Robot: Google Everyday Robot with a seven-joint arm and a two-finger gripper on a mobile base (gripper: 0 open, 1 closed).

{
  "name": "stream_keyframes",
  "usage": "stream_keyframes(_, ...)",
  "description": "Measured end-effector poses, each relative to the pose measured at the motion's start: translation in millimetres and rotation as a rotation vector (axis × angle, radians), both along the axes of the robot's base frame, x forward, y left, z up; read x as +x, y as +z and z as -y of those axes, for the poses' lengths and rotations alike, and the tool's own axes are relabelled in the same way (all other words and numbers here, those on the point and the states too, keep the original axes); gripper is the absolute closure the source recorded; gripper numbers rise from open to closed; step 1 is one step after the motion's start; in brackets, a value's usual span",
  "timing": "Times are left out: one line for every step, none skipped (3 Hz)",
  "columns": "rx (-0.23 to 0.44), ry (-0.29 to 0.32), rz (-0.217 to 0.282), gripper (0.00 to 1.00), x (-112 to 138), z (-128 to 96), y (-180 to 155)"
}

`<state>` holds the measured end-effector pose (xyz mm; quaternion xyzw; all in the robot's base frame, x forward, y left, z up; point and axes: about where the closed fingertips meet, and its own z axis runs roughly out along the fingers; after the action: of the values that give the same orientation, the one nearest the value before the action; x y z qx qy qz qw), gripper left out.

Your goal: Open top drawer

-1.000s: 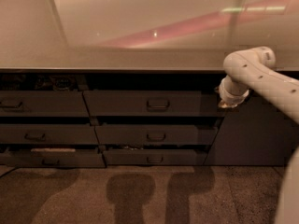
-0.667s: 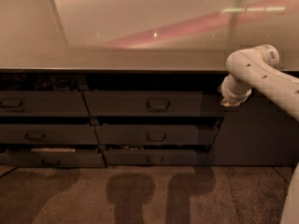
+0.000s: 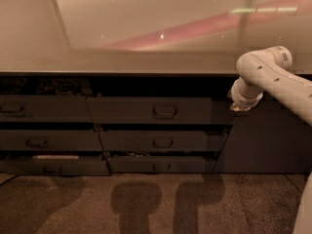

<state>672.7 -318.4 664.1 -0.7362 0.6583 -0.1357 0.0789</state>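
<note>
Below the pale surface, centre column: top drawer, dark front, judged shut or nearly so, with its loop handle at mid-front. Tool hangs at the drawer's right end, well apart from the handle; it is closed, but cannot tell whether it holds anything. Risk: coming in sideways from here it may catch the front's edge, or drop onto the lower drawer instead.

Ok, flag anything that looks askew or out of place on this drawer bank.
Nothing looks spilled or damaged. The drawers sit unevenly ajar: the bottom left drawer shows a pale strip above its front. The gripper is by the right end of the top drawer, away from its handle.
</note>
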Motion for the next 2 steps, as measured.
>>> stream_keyframes(0.000, 0.000, 0.000, 1.00, -0.1, 0.0, 5.7)
stream_keyframes(-0.004, 0.003, -0.002, 1.00, -5.6, 1.0, 6.7)
